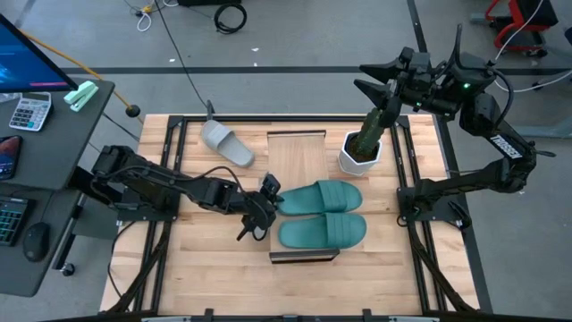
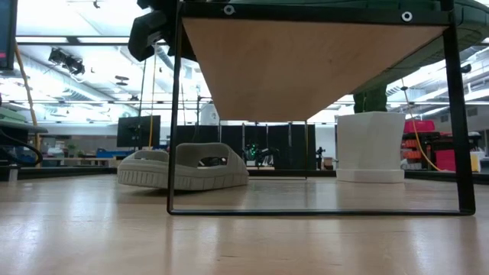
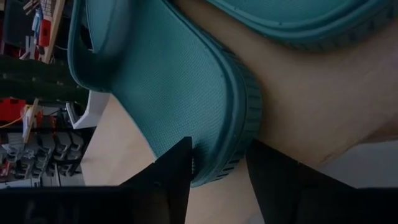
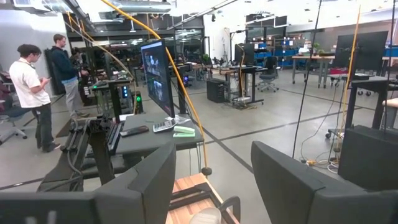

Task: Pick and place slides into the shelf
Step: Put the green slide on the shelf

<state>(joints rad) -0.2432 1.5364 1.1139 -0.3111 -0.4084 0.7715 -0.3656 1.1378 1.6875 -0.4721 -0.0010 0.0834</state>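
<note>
Two teal slides lie side by side on the shelf's [image 1: 295, 152] wood plank top: the far one [image 1: 323, 197] and the near one [image 1: 323, 231]. A grey slide [image 1: 226, 143] rests sole-down on the table left of the shelf and also shows in the low view [image 2: 183, 168]. The second grey slide is out of view. My left gripper [image 1: 270, 192] is at the far teal slide's left end [image 3: 186, 93], shut on it. My right gripper [image 1: 371, 82] hangs high over the table's far right, open and empty [image 4: 211, 180]. My left gripper pinches the far teal slide's left end [image 3: 219, 158] between its two fingers, one finger [image 3: 177, 171] on the footbed side and the other [image 3: 273, 177] on the sole side. It comes slanting down from the table's left. The slide lies flat on the shelf top.
A white pot with a cactus [image 1: 362, 148] stands on the table right of the shelf, below my right arm. A desk with monitor, calculator and keyboard [image 1: 36, 134] sits beyond the table's left edge. People stand far off in the room [image 4: 37, 87].
</note>
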